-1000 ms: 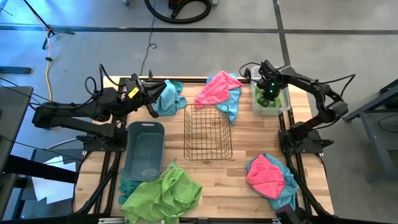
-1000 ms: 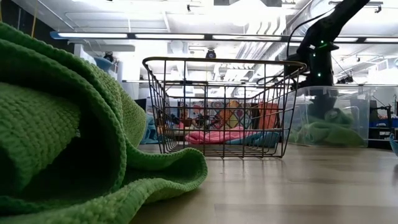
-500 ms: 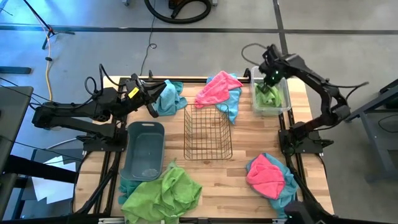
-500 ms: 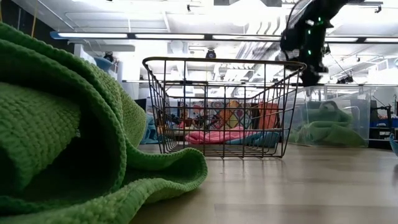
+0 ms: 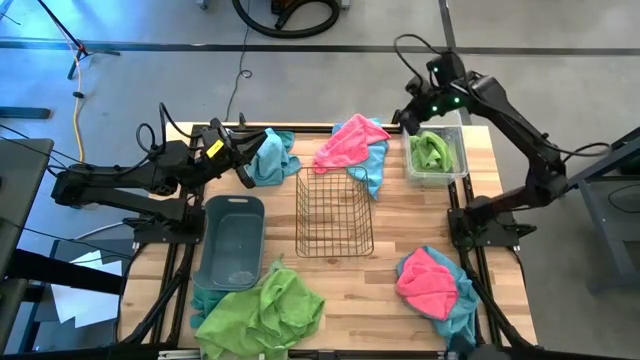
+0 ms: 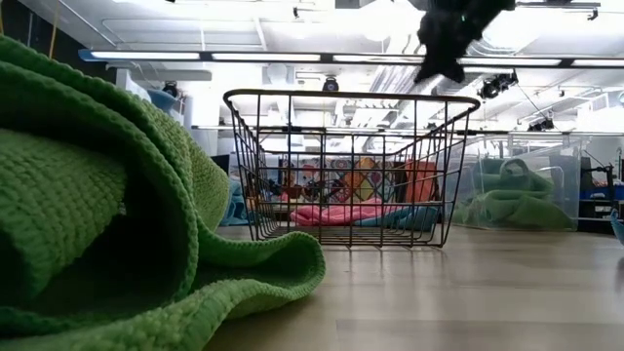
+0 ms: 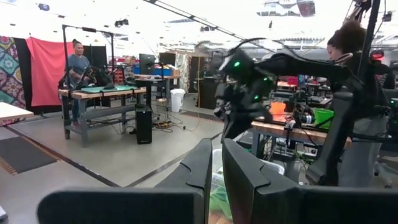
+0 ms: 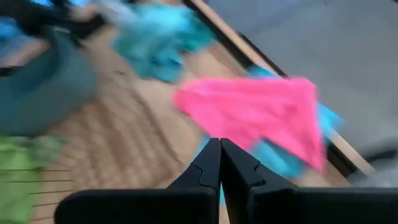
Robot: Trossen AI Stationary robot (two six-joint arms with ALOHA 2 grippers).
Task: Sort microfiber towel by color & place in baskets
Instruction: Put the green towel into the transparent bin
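**Right gripper empty above the far edge**

The right gripper (image 5: 408, 112) hangs in the air with its fingers pressed together, gripping nothing, just left of the clear bin (image 5: 459, 170), which holds a green towel (image 5: 432, 150). The left gripper (image 5: 243, 160) is nearly closed at the far left, in the air above a teal towel (image 5: 272, 157). A pink towel (image 5: 347, 145) lies behind the wire basket (image 5: 334, 212); the grey tub (image 5: 232, 243) sits left.

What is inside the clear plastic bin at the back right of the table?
The clear bin holds one crumpled lime green towel. Whether anything lies under that towel cannot be seen. The right gripper, shut and empty, is above the bin's back left corner.
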